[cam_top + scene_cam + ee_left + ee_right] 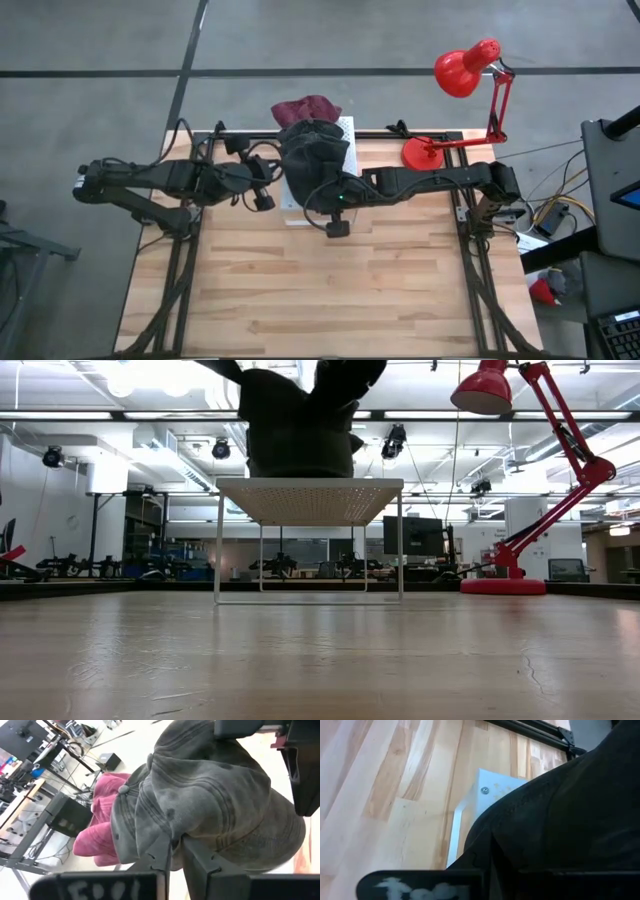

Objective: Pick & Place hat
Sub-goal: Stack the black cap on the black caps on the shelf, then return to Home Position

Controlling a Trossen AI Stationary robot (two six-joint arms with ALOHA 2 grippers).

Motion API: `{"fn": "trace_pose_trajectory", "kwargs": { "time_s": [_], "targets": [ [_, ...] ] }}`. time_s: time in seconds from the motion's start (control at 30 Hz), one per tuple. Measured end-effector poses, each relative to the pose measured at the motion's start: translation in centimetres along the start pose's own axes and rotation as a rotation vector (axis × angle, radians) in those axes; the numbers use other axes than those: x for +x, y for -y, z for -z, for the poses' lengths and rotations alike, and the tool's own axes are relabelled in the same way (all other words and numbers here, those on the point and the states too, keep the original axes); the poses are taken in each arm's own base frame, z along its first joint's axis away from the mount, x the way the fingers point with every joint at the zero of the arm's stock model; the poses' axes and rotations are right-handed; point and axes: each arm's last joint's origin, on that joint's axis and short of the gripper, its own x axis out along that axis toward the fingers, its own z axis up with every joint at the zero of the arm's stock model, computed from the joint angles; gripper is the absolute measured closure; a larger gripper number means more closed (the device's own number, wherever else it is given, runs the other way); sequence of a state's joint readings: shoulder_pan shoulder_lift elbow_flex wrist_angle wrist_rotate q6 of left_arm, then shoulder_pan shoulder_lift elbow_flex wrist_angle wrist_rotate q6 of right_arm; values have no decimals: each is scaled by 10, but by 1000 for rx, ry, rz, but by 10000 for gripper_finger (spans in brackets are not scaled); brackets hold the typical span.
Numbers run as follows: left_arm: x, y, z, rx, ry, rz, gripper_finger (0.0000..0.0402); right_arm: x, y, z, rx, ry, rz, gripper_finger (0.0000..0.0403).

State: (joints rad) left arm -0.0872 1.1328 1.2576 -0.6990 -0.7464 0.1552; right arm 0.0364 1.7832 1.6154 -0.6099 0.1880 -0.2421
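Note:
A dark grey hat sits on a white perforated stand at the table's far middle; in the low view the grey hat reaches down to the stand's top. A maroon hat lies just behind it, over the stand's far edge. My left gripper comes at the grey hat's left side and is opening slightly. My right gripper reaches in from the right at its near side, mostly hidden by the cloth. My left gripper holds nothing between its two fingers, coming level from the table's left. The hat's crown bulges beyond the fingers, with the maroon hat behind it. My right gripper is shut on the grey hat, reaching from the table's right. The cloth covers the fingers, so the part held does not show; the stand's corner lies below.
A red desk lamp stands on its round base at the far right, its arm rising high. The wooden table stretches bare toward the near edge. Black frame rails run along the far edge and both sides.

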Motion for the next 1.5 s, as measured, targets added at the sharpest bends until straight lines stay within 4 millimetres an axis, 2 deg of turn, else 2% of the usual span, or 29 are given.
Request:
{"fn": "trace_pose_trajectory", "kwargs": {
  "time_s": [0.23, 0.5, 0.67, 1.03, 1.13, 1.23, 1.37, 1.5],
  "targets": [
    [0, 0, 3, 35, -28, -20, 313, 0, -1, 2, -2, -23, -17, 394],
    [-1, -6, 4, 62, -73, -207, 258, 0, -3, 2, -9, -24, -24, 394],
    [-4, -12, 5, 33, -88, -376, 251, -7, -9, -1, -21, -7, -33, 394],
    [-6, -14, 5, -61, -66, -384, 251, -41, -4, -8, -9, 70, -12, 394],
    [-7, -15, 7, -106, -67, -385, 251, -57, -4, -9, -3, 98, -8, 394],
    [-10, -16, 13, -201, -74, -387, 251, -81, -2, -8, 51, 97, 76, 394],
    [-16, -19, 25, -332, -114, -316, 251, -122, 1, 2, 129, 73, 197, 394],
    [-22, -19, 37, -404, -167, -213, 250, -161, 2, 15, 176, 122, 197, 394]
  ]
}}
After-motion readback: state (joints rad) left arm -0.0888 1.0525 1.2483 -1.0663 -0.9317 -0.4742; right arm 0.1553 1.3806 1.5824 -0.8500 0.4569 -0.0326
